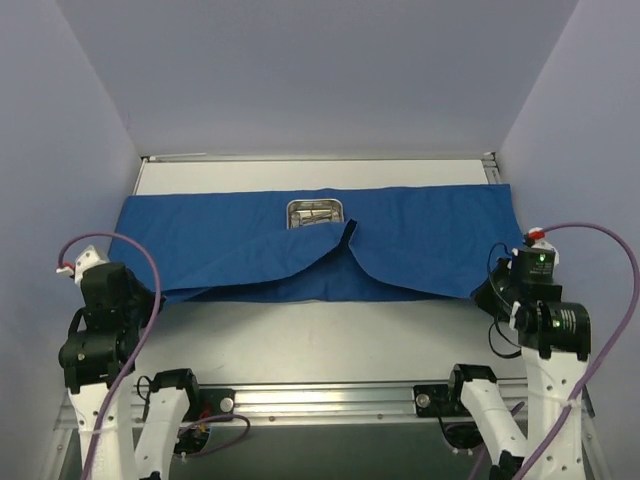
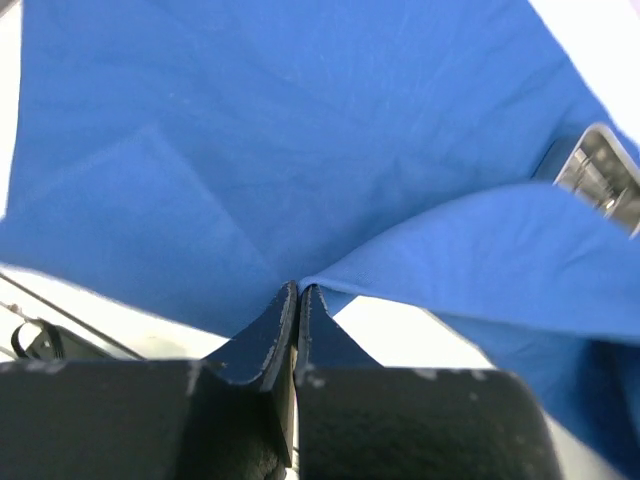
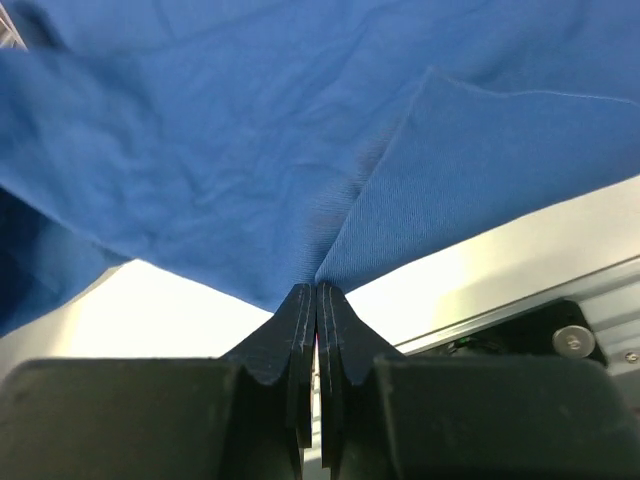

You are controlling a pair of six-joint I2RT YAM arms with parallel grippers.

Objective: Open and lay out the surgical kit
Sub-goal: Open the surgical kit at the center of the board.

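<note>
The deep-blue drape of the surgical kit lies spread wide across the table, with two near flaps folded over toward the middle. Between the flaps the steel tray shows partly uncovered, holding silver metal too small to make out. The tray's corner also shows at the right edge of the left wrist view. My left gripper is shut on the drape's near-left edge. My right gripper is shut on the drape's near-right edge. From above, the left gripper and right gripper sit at the drape's two near corners.
White tabletop runs between the drape and the metal rail that carries the arm bases. Lavender walls close in the table on the left, right and back. A rail bracket lies near the right gripper.
</note>
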